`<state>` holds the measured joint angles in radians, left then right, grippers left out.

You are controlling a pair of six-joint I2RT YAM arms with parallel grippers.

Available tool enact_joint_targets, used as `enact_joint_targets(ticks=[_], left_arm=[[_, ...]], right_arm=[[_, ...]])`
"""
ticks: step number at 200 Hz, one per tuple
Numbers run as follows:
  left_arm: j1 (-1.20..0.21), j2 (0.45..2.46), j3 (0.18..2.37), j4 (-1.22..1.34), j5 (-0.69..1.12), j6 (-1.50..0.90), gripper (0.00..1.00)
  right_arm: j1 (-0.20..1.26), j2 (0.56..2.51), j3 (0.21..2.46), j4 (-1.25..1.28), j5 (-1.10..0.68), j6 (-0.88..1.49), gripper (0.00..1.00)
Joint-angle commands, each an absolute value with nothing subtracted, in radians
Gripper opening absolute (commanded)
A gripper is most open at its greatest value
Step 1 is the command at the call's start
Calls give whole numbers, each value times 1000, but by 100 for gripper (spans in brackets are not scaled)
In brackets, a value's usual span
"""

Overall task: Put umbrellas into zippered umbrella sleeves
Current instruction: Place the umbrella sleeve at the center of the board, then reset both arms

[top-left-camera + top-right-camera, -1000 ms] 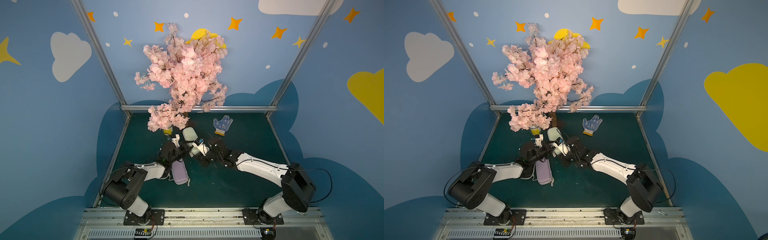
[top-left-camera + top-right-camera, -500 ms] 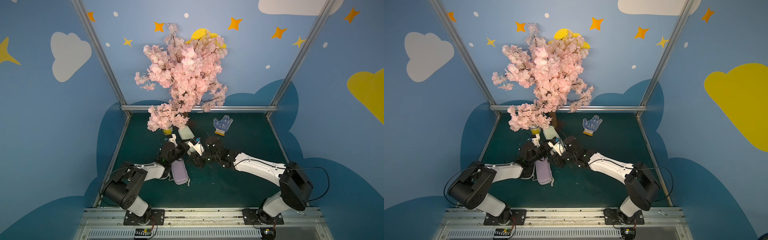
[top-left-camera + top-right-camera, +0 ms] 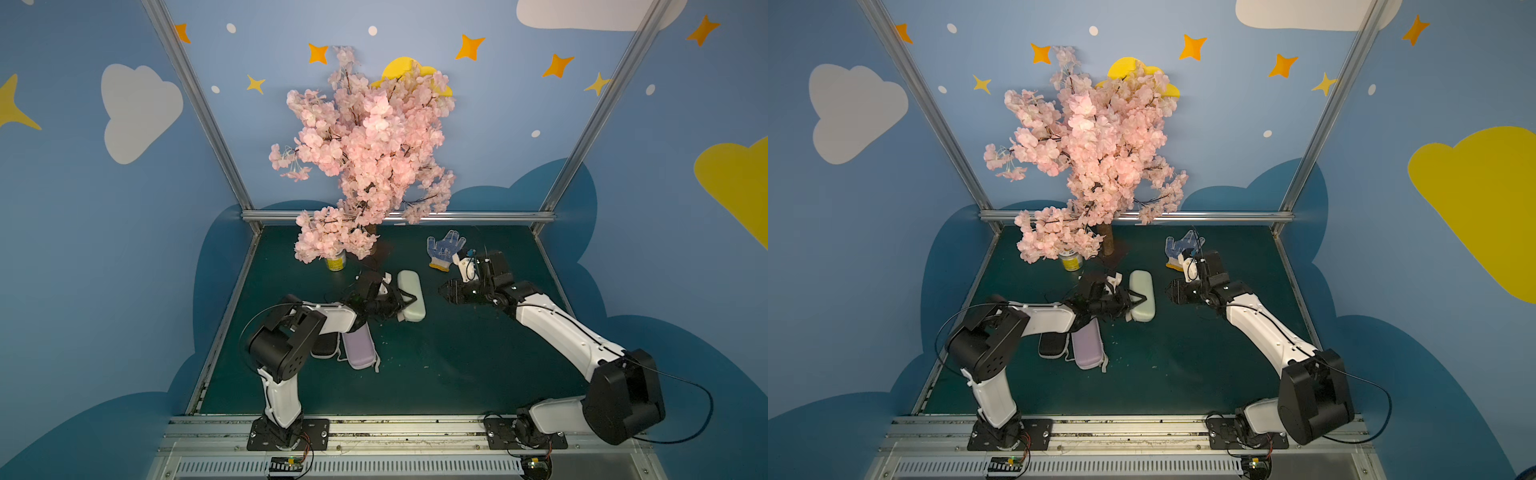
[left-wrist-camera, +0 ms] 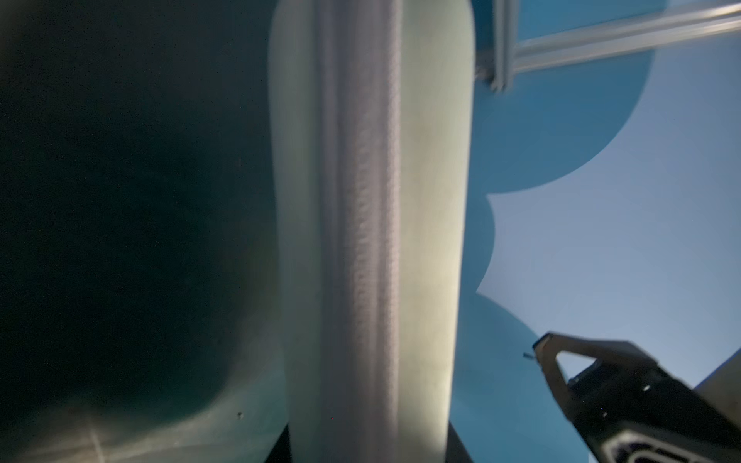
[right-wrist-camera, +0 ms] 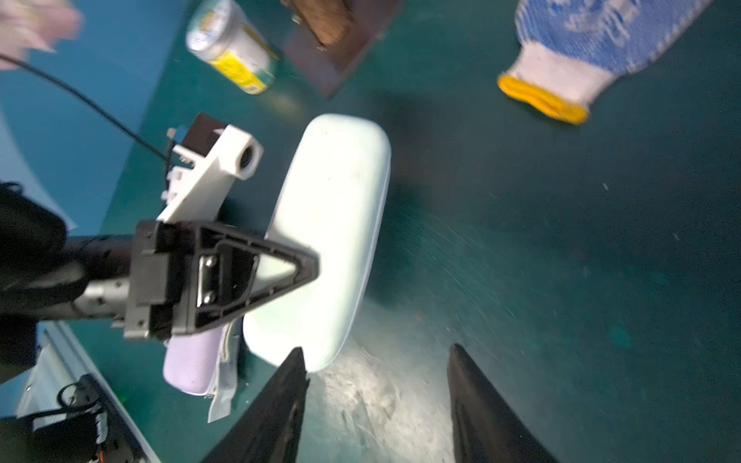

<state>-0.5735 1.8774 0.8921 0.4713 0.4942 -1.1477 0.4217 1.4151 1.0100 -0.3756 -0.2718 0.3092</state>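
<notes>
1) off-white sleeve (image 3: 412,291): we find it held mid-table above the green mat (image 3: 457,365), long axis running front to back. The shell is shut and the zip seam is closed along the side facing the left wrist camera. Whether an umbrella lies inside we cannot tell

2) left gripper (image 5: 308,264): clamped on the off-white sleeve toward its nearer end, one finger laid across the top shell, the other hidden beneath

3) right gripper (image 5: 377,352): jaws apart, nothing between its fingers (image 5: 280,405). We place it just to the right of the off-white sleeve, apart from it, tips pointing toward it

4) lavender sleeve (image 3: 359,349): closed, flat on the mat nearer the front edge, partly under the left arm, a grey strap trailing from its end

5) black sleeve (image 3: 326,345): closed, just beside the lavender sleeve on its left, also partly under the left arm

6) work glove (image 3: 444,249): white with blue dots and a yellow cuff, flat at the back right, behind the right gripper

7) can (image 3: 336,262): yellow-labelled, upright at the back, beside the blossom tree (image 3: 365,145)
</notes>
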Motion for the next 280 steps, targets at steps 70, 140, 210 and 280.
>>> enact_joint_targets(ticks=[70, 140, 210, 280], left_arm=[[-575, 1820, 954, 38, 472, -922, 58], [-539, 1605, 988, -389, 163, -731, 73], [-723, 1345, 582, 312, -484, -188, 79], [-530, 1119, 486, 421, -745, -50, 81]], right_arm=[[423, 1643, 1136, -529, -401, 393, 57], [438, 1638, 1167, -594, -311, 336, 56], [466, 1173, 728, 1, 244, -86, 85], [172, 1121, 619, 81, 391, 45, 86]])
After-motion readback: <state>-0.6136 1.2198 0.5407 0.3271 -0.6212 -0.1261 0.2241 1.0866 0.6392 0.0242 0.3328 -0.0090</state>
